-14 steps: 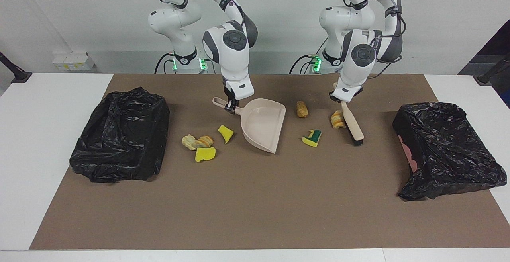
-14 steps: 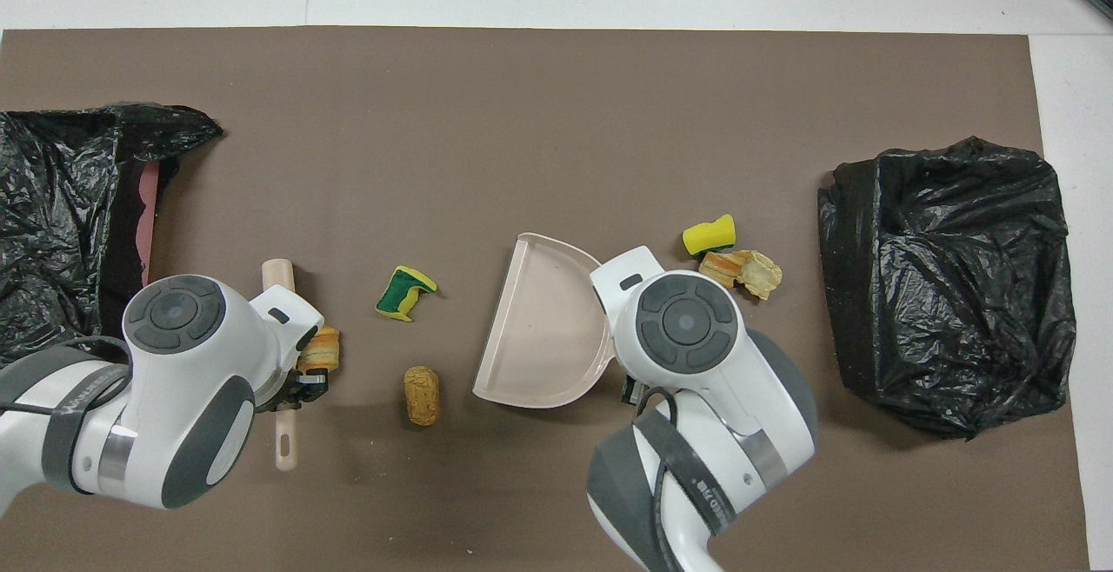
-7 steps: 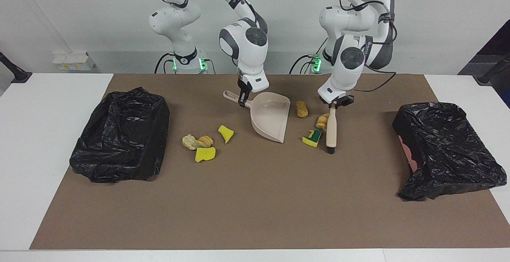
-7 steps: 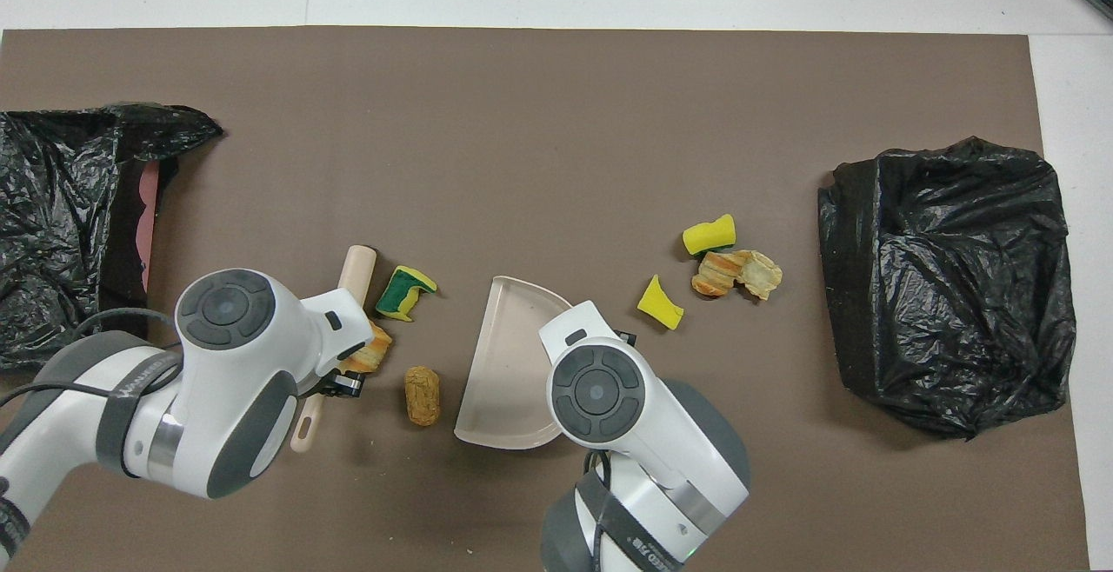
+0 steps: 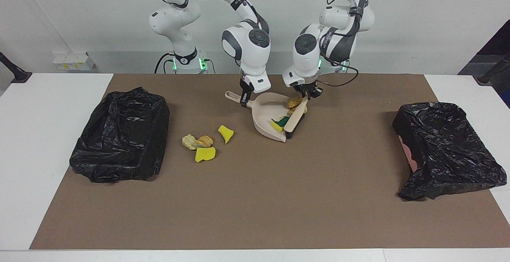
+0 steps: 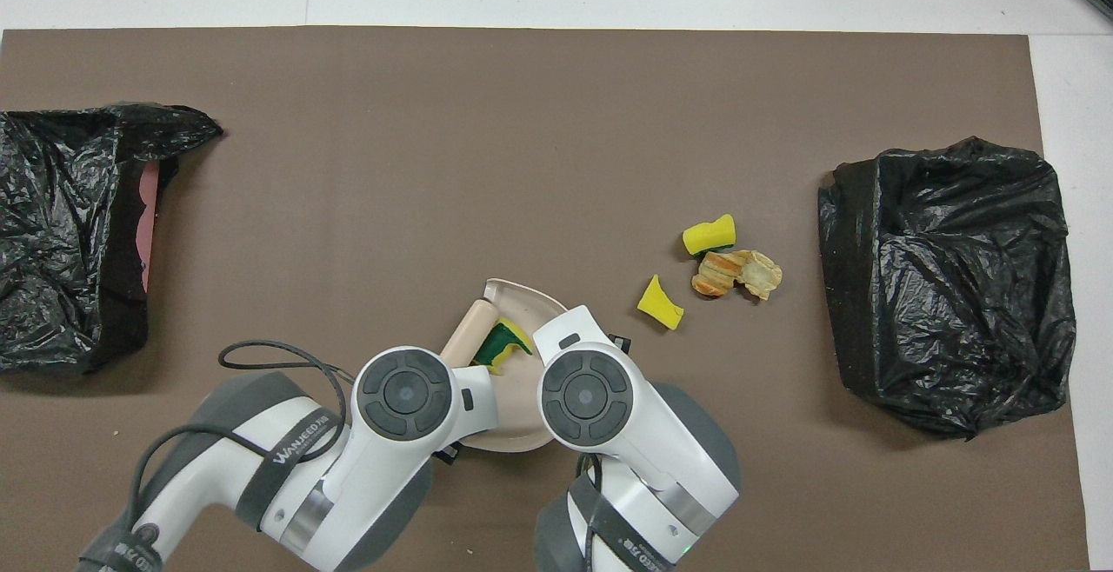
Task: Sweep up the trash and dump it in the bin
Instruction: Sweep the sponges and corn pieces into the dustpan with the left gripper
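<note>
The trash lies in two lots near the middle of the brown mat (image 5: 255, 198); largest, two black bins: one (image 5: 119, 134) at the right arm's end, one (image 5: 446, 150) at the left arm's end; next the dustpan (image 5: 267, 112), its handle clamped in the closed right gripper (image 5: 244, 98); the brush (image 5: 295, 120), held by the closed left gripper (image 5: 305, 94), leans into the pan's mouth; smallest, a green-and-yellow sponge bit (image 5: 279, 123) and tan lumps (image 5: 295, 102) inside the pan; four scraps (image 5: 203, 144) rest on the mat between pan and right-end bin.
</note>
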`<action>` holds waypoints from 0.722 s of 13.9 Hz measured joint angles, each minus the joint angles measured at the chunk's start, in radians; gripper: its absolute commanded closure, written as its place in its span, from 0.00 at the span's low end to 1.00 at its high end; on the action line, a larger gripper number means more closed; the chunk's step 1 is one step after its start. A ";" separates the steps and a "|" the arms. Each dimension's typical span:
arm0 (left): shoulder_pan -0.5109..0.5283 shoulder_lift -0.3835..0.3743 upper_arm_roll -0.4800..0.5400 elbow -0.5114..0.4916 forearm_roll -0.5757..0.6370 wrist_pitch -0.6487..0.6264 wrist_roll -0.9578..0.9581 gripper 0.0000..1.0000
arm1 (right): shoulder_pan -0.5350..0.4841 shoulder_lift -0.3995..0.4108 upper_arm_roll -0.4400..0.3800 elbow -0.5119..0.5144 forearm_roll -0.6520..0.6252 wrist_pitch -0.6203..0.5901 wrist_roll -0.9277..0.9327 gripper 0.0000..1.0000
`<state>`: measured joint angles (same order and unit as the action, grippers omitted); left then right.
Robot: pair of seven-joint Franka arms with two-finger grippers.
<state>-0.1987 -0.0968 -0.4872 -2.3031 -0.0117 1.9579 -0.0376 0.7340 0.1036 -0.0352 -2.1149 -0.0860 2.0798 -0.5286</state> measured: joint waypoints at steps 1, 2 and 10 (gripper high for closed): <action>-0.001 -0.004 -0.008 0.031 -0.054 -0.024 0.000 1.00 | 0.000 0.000 0.000 -0.001 0.000 0.000 0.000 1.00; -0.001 -0.006 -0.006 0.070 -0.102 -0.058 0.001 1.00 | 0.000 0.000 0.000 -0.002 0.000 0.000 0.000 1.00; 0.008 -0.052 0.099 0.151 -0.169 -0.215 -0.338 1.00 | 0.000 0.000 0.000 -0.002 0.000 0.000 -0.001 1.00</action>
<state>-0.1903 -0.1487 -0.3877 -2.1521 -0.1810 1.7428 -0.3756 0.7341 0.1040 -0.0350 -2.1167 -0.0859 2.0798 -0.5301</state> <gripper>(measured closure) 0.749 0.678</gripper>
